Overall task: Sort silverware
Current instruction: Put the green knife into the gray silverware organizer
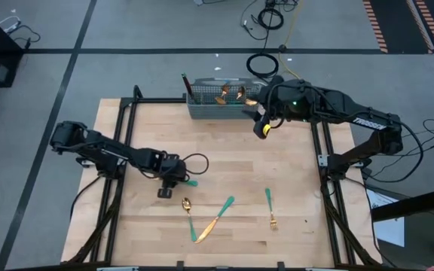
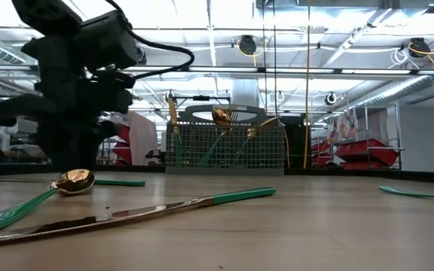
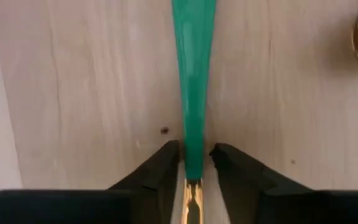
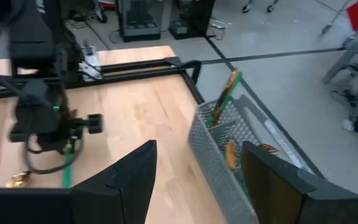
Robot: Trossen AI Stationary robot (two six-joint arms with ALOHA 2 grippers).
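Left gripper [image 3: 194,163] low on table [image 1: 292,165], fingers [image 3: 160,165] closing around teal handle of utensil [image 3: 193,93] flat on wood. Right gripper [image 4: 197,180] spread, empty, beside mesh basket [image 1: 213,109] holding sorted cutlery. Spoon [image 1: 187,205], knife [image 1: 215,219], fork [image 1: 271,209] loose near front edge.

The scene is brightly and evenly lit from overhead. In the low view, rows of ceiling lights [image 2: 224,15] burn almost white and wash out the upper part of the room. The table [image 1: 224,150] shows only soft, short shadows under the arms. Glare sits on the gold spoon bowl [image 2: 74,181] and along the knife blade [image 2: 89,220] close to the lens, where the near tabletop goes soft and out of focus. In the left wrist view the green handle [image 3: 192,74] is slightly blurred. The right wrist view is softer, with lines bending near its edges.
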